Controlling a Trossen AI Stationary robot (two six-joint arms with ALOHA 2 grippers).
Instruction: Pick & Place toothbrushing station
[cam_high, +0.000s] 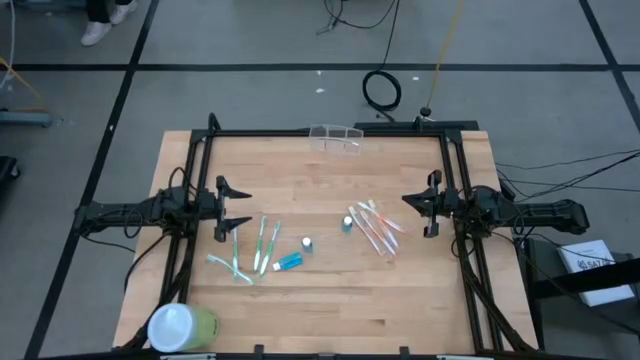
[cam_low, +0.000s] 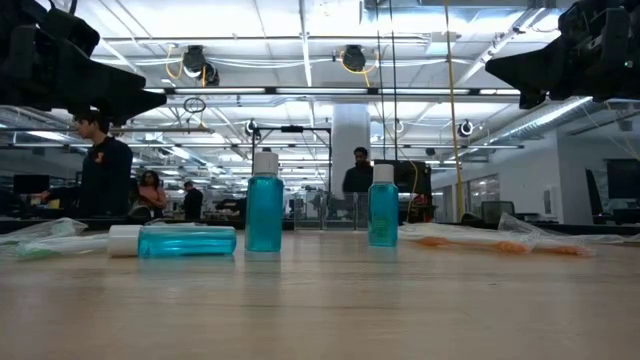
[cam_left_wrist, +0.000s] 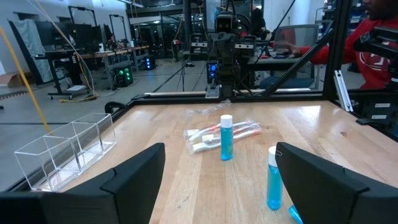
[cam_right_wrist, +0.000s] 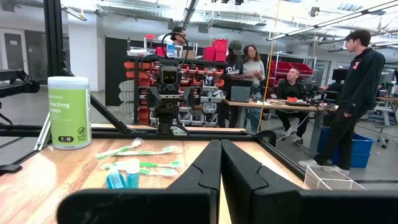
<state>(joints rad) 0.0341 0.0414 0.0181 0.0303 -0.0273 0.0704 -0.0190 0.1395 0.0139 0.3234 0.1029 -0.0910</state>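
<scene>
Nothing in clear station (cam_high: 336, 139) at worktop (cam_high: 330, 300) back edge, left pincer (cam_high: 232, 211) spread, right pincer (cam_high: 418, 208) pressed together, both unladen.

From above, the toothbrushing station (cam_high: 336, 136) at the counter's (cam_high: 330, 300) far edge is clear, but its compartments can be told. The right wrist view shows it partly hidden behind the claw. The white-lidded green canister (cam_high: 181, 327) is wholly inside the picture. Level with the counter, both claws sit mostly out of frame above the blue bottles (cam_low: 264, 213).
</scene>
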